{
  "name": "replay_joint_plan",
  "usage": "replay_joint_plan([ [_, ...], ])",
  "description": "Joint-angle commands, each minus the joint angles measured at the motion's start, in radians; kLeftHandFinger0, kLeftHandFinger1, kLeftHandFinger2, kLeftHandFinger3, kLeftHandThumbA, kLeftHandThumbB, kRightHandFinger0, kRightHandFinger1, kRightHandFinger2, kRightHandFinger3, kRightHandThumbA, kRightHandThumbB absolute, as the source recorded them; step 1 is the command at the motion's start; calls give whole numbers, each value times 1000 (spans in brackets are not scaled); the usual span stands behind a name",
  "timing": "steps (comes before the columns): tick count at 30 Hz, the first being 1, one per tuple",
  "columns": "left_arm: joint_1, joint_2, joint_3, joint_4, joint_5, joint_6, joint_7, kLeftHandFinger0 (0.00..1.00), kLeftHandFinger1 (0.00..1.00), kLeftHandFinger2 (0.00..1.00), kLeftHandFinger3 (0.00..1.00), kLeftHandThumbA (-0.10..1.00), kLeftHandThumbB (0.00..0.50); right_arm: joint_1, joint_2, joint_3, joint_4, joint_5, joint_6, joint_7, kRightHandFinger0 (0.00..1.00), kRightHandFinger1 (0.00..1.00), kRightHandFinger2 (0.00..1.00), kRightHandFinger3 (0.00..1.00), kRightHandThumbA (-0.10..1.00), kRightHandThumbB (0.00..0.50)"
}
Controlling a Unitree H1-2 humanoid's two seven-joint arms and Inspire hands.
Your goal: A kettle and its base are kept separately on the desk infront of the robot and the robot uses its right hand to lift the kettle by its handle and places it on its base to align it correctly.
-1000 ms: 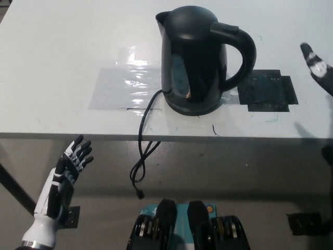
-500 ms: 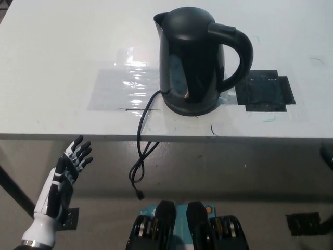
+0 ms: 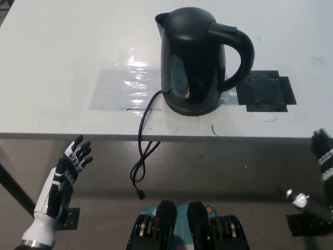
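Both hands are hanging below the desk (image 3: 62, 47) edge: my white left hand (image 3: 65, 174) is resting with fingers spread, my black right hand (image 3: 323, 156) is gripping nothing, though I cannot tell its finger posture. Beyond, the kettle (image 3: 195, 60) is sitting on its base (image 3: 193, 108), cord (image 3: 141, 151) dangling; placement looks done.

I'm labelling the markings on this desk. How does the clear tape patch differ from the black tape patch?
The clear tape patch lies left of the kettle, the black tape patch to its right. The clear one is glossy, see-through and catches glare; the black one is dark and dull. The clear patch also covers more desk. Both lie flat on the desk, and the kettle's foot overlaps each one's inner end.
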Motion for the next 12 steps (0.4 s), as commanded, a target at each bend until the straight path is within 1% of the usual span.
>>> replay_joint_plan([
  [1, 1, 15, 3, -14, 18, -52, -5, 1000, 1000, 1000, 1000, 1000, 141, -39, 9, 19, 92, -16, -104, 34, 1000, 1000, 1000, 1000, 1000, 405],
  [2, 4, 15, 5, -13, 16, -55, -5, 1000, 1000, 1000, 1000, 1000, 142, -43, 10, 23, 103, -16, -107, 38, 1000, 1000, 1000, 1000, 1000, 405],
  [4, 5, 16, 5, -14, 13, -49, -7, 1000, 1000, 1000, 1000, 1000, 139, -50, 7, 29, 126, -12, -116, 47, 1000, 1000, 1000, 1000, 1000, 380],
  [6, 8, 15, 3, -10, 13, -54, -9, 1000, 1000, 1000, 1000, 1000, 140, -53, 6, 32, 142, -12, -115, 52, 1000, 1000, 1000, 1000, 1000, 377],
  [8, 13, 14, 3, -10, 12, -57, -10, 1000, 1000, 1000, 1000, 1000, 151, -52, 6, 35, 154, -17, -114, 53, 1000, 1000, 1000, 1000, 1000, 385],
  [10, 18, 14, 2, -11, 12, -63, -12, 1000, 1000, 1000, 1000, 1000, 141, -47, 4, 40, 154, -7, -88, 64, 1000, 1000, 1000, 1000, 1000, 402],
  [12, 21, 13, 1, -13, 13, -62, -12, 1000, 1000, 1000, 1000, 1000, 141, -42, 5, 42, 152, -5, -78, 66, 1000, 1000, 1000, 1000, 1000, 403],
])
